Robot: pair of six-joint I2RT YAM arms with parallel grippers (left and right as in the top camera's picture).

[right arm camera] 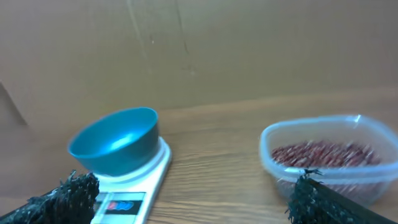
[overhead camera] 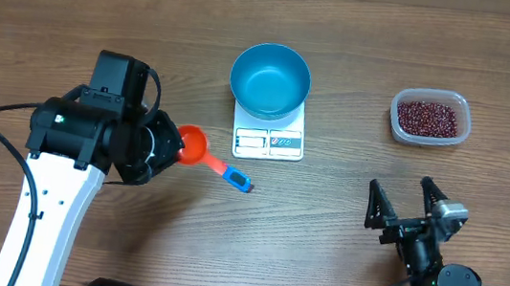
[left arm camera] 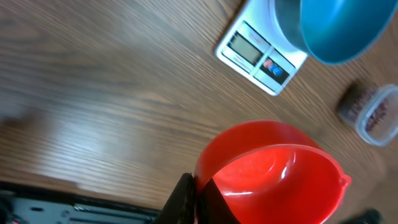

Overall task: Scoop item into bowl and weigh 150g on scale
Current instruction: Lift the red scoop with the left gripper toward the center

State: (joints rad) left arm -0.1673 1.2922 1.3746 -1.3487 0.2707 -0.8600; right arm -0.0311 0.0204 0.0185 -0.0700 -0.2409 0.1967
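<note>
— Far left, what is the left arm (overhead camera: pixel 55 188) doing?
— Bending over the table (overhead camera: pixel 319 256), the left gripper (overhead camera: pixel 160 145) pinching shut on the red scoop (overhead camera: pixel 193 144) at its rim.
— And the middle?
— The bowl (overhead camera: pixel 270 79) is sitting on the scale (overhead camera: pixel 268 143).
— Right side?
— The beans (overhead camera: pixel 428 116) are lying in a clear tub (overhead camera: pixel 459 136). Nearer the camera, the right gripper (overhead camera: pixel 400 190) is held above the table, its jaws spread wide.

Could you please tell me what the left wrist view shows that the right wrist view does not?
Only the left wrist view shows the red scoop, close up, with the left gripper shut on its rim. Only the right wrist view shows the right gripper, open, and the brown wall at the back. Both show the blue bowl on the white scale, the clear tub of beans and the wooden table.
</note>
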